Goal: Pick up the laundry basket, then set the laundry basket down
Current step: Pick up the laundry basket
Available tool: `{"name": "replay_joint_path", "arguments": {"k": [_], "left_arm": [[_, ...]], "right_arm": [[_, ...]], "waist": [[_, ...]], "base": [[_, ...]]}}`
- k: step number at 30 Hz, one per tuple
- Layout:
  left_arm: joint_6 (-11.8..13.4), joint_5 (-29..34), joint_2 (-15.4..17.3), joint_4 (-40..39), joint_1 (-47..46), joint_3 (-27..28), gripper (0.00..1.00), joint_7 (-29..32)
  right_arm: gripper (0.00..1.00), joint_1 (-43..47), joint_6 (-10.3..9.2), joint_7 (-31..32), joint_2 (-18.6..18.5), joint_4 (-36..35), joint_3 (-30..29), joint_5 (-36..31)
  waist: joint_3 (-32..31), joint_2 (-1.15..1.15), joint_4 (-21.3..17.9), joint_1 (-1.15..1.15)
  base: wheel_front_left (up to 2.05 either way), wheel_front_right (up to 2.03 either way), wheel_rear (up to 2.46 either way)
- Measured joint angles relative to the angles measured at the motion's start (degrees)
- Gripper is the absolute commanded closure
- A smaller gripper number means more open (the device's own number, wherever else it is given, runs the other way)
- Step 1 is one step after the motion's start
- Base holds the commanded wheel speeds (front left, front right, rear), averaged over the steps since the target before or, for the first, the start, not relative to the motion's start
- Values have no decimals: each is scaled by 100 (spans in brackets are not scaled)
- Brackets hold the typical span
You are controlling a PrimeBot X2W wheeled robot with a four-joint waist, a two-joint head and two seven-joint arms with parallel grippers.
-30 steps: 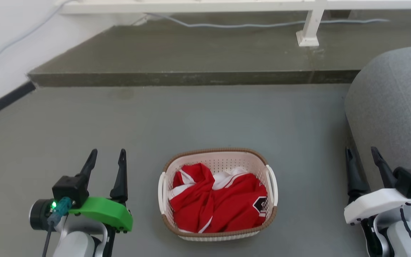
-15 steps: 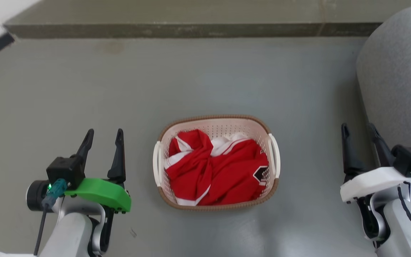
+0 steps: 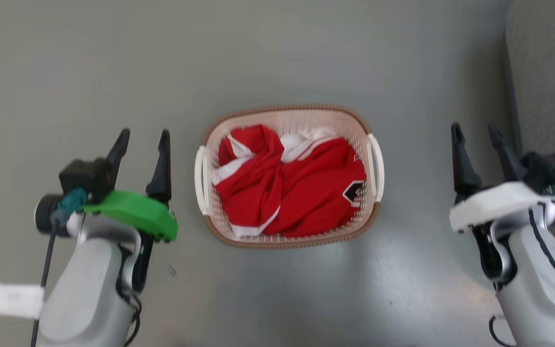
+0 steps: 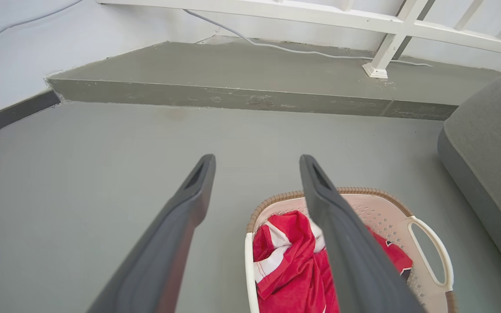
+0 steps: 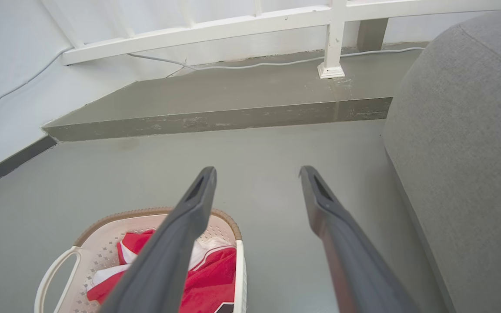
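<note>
Domestic room. A grey painted floor (image 4: pixel 81 174) meets a raised step (image 4: pixel 233 69) below white walls (image 4: pixel 15 52) and a white railing (image 4: pixel 389 48). A grey upholstered sofa (image 4: pixel 489 143) and a laundry basket (image 3: pixel 287 114) of red clothing (image 3: pixel 301 193) mark it as a home.

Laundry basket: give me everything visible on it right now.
The laundry basket is a rounded-rectangular tub of cream-white plastic with perforated walls and a brown woven-look rim band. A white loop handle sits at each end. It stands upright on the grey floor, not lifted, and holds a crumpled red-and-white garment with a dark emblem. The left gripper and right gripper flank it, both open and clear of it.
</note>
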Motion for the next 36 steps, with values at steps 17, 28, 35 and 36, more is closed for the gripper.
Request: {"name": "replay_joint_path", "arguments": {"k": [17,28,35,36], "left_arm": [[-522,-230,-96,1302,-1390,-88,0,502],[-699,-185,-127,2158,-1820,-359,0,595],[-751,-187,-165,2621,-2034,-435,0,594],[-767,-186,-177,2687,-2087,-453,0,595]], "right_arm": [[0,-1346,300,253,255,1081,465,-182],[0,-1749,401,275,389,1857,568,-192],[0,-2046,460,238,492,2126,717,-237],[0,-2100,498,235,498,2162,736,-242]], "waist": [[1301,0,-108,1],[1843,0,-252,0],[2128,0,-302,0],[2167,0,-308,0]], "base": [[0,0,0],[0,0,0],[0,0,0],[0,0,0]]}}
